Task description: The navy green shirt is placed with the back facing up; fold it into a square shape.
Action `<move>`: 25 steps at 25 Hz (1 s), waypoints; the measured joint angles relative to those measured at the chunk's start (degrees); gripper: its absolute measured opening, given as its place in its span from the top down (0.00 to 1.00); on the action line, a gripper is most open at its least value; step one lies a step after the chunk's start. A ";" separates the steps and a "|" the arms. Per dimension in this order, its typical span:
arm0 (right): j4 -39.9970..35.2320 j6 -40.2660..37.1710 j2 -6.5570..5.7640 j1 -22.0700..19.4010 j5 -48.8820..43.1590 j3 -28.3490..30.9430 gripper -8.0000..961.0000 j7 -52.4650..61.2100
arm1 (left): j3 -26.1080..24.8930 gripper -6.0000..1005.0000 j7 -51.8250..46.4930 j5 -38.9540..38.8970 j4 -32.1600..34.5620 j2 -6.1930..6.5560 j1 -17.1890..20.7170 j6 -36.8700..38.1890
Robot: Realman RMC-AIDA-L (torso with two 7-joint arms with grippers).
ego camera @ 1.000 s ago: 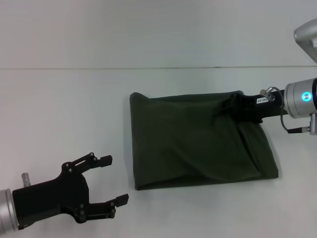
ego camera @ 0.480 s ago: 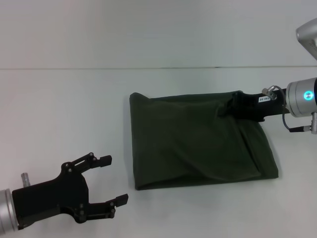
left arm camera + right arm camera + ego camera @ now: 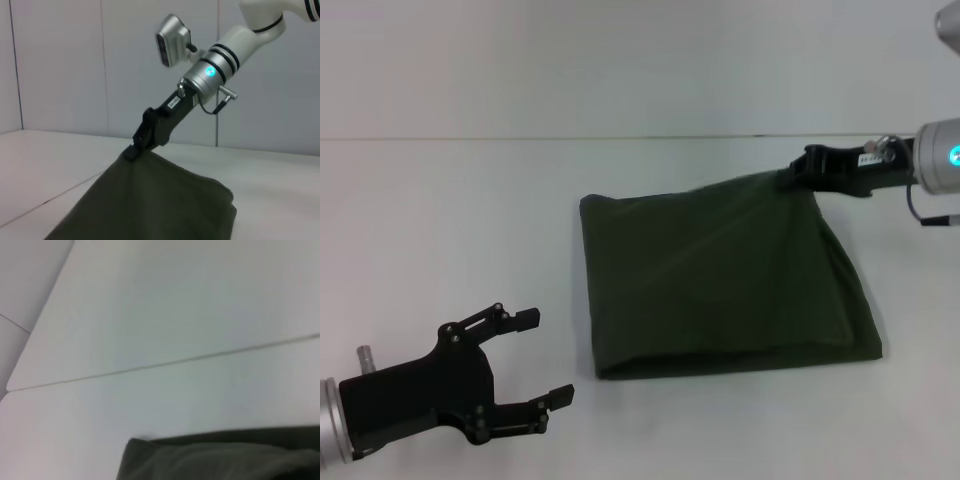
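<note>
The navy green shirt (image 3: 720,275) lies folded on the white counter (image 3: 450,220), right of its middle, plain side up, as a rough four-sided shape. Three corners rest flat on the counter. The corner toward the far right of the counter is lifted off the surface, and the cloth rises from the flat part into a peak there.

The right hand (image 3: 792,178) is clamped on that raised corner, its black fingers pinched together over the fabric, and the arm reaches in from the counter's right edge. In the left wrist view the same right hand (image 3: 131,151) grips the tip of the cloth (image 3: 150,200) from above.

The left hand (image 3: 545,358) hovers near the front left corner of the counter, fingers spread apart and holding nothing, close beside the shirt's near left corner.
</note>
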 joint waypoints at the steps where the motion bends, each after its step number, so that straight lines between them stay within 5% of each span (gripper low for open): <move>1: -0.45 -0.04 -0.03 -0.01 -0.03 -0.08 0.96 -0.28 | -0.07 0.07 0.00 0.00 0.00 0.00 -0.01 0.00; 16: 0.16 4.01 -0.73 -1.69 -0.61 -4.90 0.94 -0.62 | -0.27 0.07 -0.39 0.05 0.00 -0.07 -0.31 0.09; 25: -0.01 4.94 -0.08 -2.21 -0.40 -4.95 0.93 -1.59 | -0.30 0.07 -0.50 0.00 -0.05 -0.08 -0.36 0.06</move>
